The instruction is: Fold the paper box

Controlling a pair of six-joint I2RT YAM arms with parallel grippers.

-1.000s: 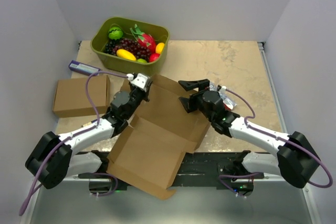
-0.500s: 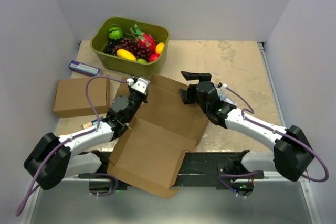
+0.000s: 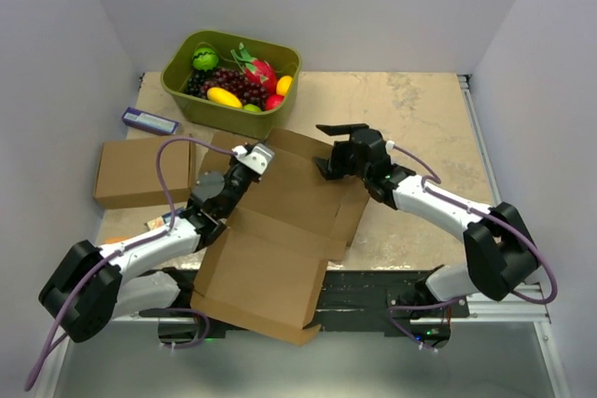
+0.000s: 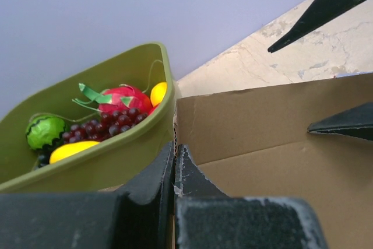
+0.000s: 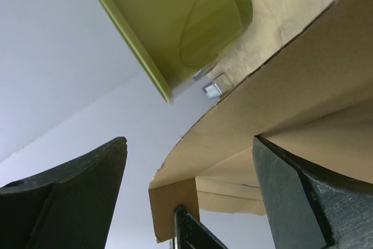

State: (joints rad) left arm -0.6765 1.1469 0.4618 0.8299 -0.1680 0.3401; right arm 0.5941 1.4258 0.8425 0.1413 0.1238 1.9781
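Note:
The paper box [image 3: 280,240] is a flat brown die-cut sheet lying between the arms, with its near end over the table's front edge. My left gripper [image 3: 254,157] is shut on the box's far left edge and holds that panel raised. In the left wrist view the cardboard edge sits pinched between the closed jaws of the left gripper [image 4: 175,154]. My right gripper [image 3: 332,149] is open and straddles the far right edge of the same panel, one finger beyond it and one over it. In the right wrist view the cardboard [image 5: 280,103] runs between the open fingers [image 5: 70,193] without being clamped.
A green tub of fruit [image 3: 230,79] stands at the back left, just behind the raised panel, and also shows in the left wrist view [image 4: 105,150]. Another brown cardboard box [image 3: 145,170] lies at the left. A small blue packet [image 3: 149,120] lies behind it.
My right gripper has moved farther away, staying open, to the box's far right edge. The left gripper stayed shut on the box and shifted slightly right.

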